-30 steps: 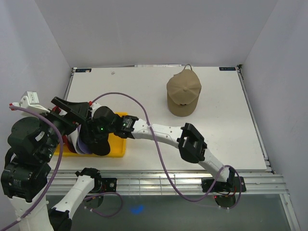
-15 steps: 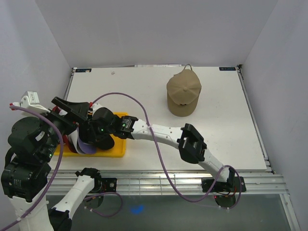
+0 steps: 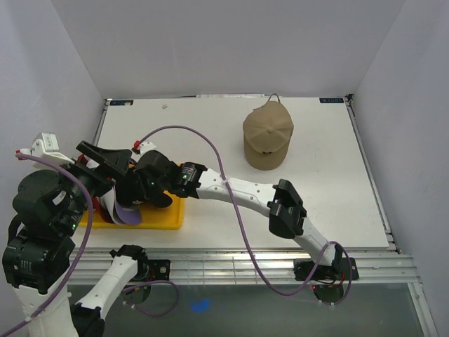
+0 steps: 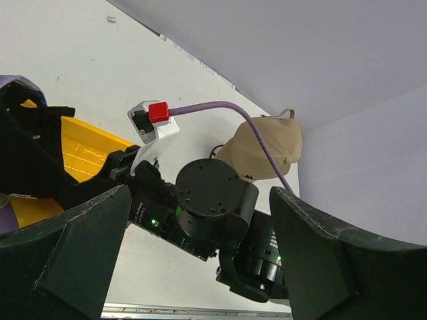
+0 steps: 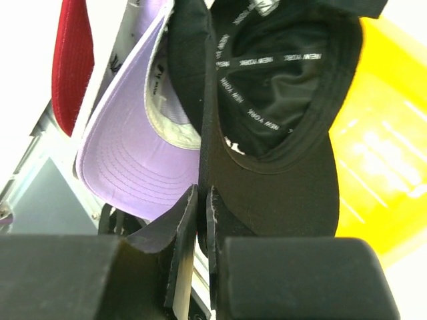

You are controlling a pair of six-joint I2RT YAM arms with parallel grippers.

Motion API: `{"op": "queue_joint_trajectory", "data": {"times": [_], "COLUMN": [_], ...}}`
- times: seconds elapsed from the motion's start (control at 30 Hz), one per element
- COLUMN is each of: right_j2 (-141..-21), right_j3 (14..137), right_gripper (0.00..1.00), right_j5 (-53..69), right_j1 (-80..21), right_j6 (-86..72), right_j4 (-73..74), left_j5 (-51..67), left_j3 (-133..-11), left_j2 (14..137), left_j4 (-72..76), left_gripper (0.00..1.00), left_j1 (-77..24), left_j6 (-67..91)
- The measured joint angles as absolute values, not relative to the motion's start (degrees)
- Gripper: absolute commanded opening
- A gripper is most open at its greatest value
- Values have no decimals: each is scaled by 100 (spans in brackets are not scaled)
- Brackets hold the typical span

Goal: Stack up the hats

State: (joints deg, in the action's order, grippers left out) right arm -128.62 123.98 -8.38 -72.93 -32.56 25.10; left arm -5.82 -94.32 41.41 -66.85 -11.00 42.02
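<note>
my right gripper (image 5: 201, 199) pinches the black cap (image 5: 280, 187) by its brim. the tan cap (image 3: 267, 140) sits well off to its right.

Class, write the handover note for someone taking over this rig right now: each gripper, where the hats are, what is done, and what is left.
Right gripper: shut on the brim edge of the black cap, at the yellow tray.
Left gripper: open, holding nothing.
Hats: the purple-brimmed cap, the white cap and the red cap stand on edge beside the black cap. The tan cap lies alone on the table, far from the tray.
Done: nothing is stacked on the tan cap yet.
Left: probably carry the black cap over to the tan cap, then the other three.
</note>
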Motion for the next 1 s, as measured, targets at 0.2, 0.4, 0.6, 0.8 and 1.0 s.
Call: {"op": "queue_joint_trajectory", "data": {"times": [0.2, 0.4, 0.6, 0.8, 1.0], "right_j2": [-12704, -12575, -12398, -12088, -11579], "right_j3": [12398, 12398, 12385, 12261, 11902], "right_gripper": [8, 8, 8, 8, 8], "right_j5": [-1079, -1219, -1293, -1315, -1223], "right_j1": [-7295, -7303, -7306, -7295, -7142], "right_j6": [-3103, -3044, -3063, -3148, -3378], "right_j4": [2709, 2740, 2777, 2873, 2893], "left_j5": [-550, -550, -554, -681, -823], "left_j3": [-9362, -9292, -9295, -9397, -9452], "left_j2": [4139, 4139, 4139, 4219, 4324], "left_j4": [-6678, -6678, -6678, -6672, -6504], "left_gripper": [95, 95, 95, 95, 95], "left_j1": [-1100, -1100, -1100, -1100, -1100], "left_j6": [4206, 4206, 4202, 4171, 4158]}}
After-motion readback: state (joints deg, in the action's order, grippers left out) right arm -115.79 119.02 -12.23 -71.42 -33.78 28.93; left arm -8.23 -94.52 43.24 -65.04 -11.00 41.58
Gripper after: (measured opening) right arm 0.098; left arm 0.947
